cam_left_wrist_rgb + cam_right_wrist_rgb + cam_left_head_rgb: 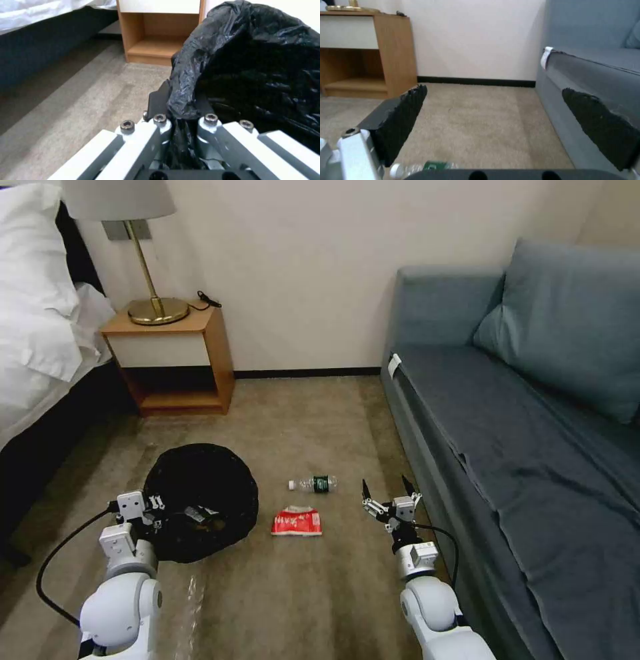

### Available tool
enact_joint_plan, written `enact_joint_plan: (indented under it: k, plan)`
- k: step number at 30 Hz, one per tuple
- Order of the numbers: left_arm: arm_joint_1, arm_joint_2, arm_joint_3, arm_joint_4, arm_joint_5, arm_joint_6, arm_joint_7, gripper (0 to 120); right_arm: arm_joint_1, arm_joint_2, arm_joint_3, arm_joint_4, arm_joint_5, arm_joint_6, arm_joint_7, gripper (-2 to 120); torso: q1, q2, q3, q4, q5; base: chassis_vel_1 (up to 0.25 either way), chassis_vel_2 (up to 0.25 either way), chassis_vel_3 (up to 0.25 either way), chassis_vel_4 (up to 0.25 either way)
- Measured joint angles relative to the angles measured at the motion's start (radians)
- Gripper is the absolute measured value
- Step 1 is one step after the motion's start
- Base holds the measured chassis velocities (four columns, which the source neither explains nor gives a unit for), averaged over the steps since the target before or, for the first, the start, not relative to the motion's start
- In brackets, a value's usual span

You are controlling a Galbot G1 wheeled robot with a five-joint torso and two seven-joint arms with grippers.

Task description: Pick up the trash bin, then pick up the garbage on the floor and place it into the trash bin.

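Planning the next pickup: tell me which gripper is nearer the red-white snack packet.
Right. The open right gripper hovers just to the right of the snack packet, by the sofa. The left gripper is farther off, shut on the trash bin rim.

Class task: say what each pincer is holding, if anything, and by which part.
Left pincer grips the trash bin by its bag-covered rim. Right pincer is open, holding nothing.

Dim, even indoor light; soft shadows under the bed (40, 447); wrist views slightly blurred, perhaps defocused.
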Motion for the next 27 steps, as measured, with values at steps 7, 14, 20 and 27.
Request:
enact_joint_plan:
  k: [7, 14, 20, 27]
  plan:
    - [-0.001, -0.001, 0.0, 0.002, 0.001, -0.001, 0.0, 4, 0.002, 0.0, -0.004, -0.017, -0.023, 0.021, -0.001, 100, 0.0, 0.0, 0.0, -0.0003, -0.0003, -0.2, 0.194, 0.197, -0.192]
    - [0.004, -0.006, 0.0, 0.004, 0.002, -0.007, -0.002, 4, 0.029, -0.011, -0.047, -0.076, -0.059, 0.118, -0.028, 100, 0.0, 0.0, 0.0, 0.0, 0.0, -0.124, 0.133, 0.142, -0.129]
    - [0.007, -0.012, 0.0, 0.015, 0.01, -0.009, -0.005, 4, 0.113, -0.029, -0.132, -0.159, -0.101, 0.206, -0.071, 100, 0.0, 0.0, 0.0, -0.0002, 0.0, -0.002, 0.0, 0.002, -0.01]
    - [0.001, -0.017, -0.004, 0.034, 0.014, -0.009, -0.009, 4, 0.238, -0.078, -0.275, -0.254, -0.162, 0.212, -0.133, 100, 0.0, 0.0, 0.0, -0.0001, 0.0001, 0.0, 0.0, 0.0, 0.0]
